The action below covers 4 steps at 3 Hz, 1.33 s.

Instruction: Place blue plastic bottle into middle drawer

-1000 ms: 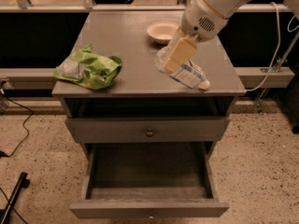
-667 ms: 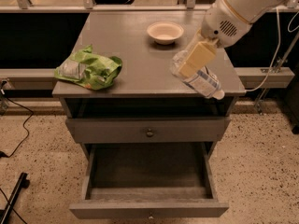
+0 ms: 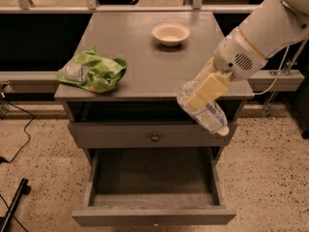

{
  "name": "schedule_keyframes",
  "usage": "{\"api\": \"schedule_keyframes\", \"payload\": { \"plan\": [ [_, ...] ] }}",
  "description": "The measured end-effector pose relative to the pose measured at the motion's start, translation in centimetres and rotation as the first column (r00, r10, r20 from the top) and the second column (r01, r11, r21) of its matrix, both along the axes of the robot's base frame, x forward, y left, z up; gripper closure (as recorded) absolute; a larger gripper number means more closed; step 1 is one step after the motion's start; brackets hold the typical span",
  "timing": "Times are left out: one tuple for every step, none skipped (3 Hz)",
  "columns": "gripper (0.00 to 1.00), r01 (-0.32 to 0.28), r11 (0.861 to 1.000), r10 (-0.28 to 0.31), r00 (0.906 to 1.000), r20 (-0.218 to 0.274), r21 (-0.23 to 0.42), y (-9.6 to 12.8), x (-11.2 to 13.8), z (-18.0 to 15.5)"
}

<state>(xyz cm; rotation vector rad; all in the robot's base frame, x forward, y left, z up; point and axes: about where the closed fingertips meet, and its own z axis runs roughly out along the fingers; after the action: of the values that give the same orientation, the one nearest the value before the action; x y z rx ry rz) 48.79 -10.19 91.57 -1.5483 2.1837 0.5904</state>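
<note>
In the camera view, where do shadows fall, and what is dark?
Camera view: the bowl casts a soft shadow on the cabinet top; the gripper, shut on the blue plastic bottle just past the top's front edge, is well lit; the open middle drawer is dim inside.

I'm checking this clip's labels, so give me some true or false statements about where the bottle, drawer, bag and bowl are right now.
1. The end effector holds the blue plastic bottle in the air at the front of the cabinet. True.
2. The middle drawer is shut. False: it is pulled open.
3. The green snack bag lies inside that drawer. False: it lies on the cabinet top.
4. The beige bowl stands on the cabinet top. True.
</note>
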Motion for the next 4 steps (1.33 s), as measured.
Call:
{"api": "schedule_keyframes", "payload": {
  "plan": [
    [1.0,0.0,1.0,0.0,1.0,0.0,0.0,0.0,0.0,0.0],
    [1.0,0.042,0.998,-0.043,0.9988,0.025,0.038,0.0,0.2,-1.4],
    [1.0,0.078,0.989,-0.088,0.9931,0.077,0.126,0.3,-2.4,-4.3],
    [1.0,0.122,0.972,-0.145,0.9838,0.105,0.199,-0.1,-4.9,-9.6]
  ]
}}
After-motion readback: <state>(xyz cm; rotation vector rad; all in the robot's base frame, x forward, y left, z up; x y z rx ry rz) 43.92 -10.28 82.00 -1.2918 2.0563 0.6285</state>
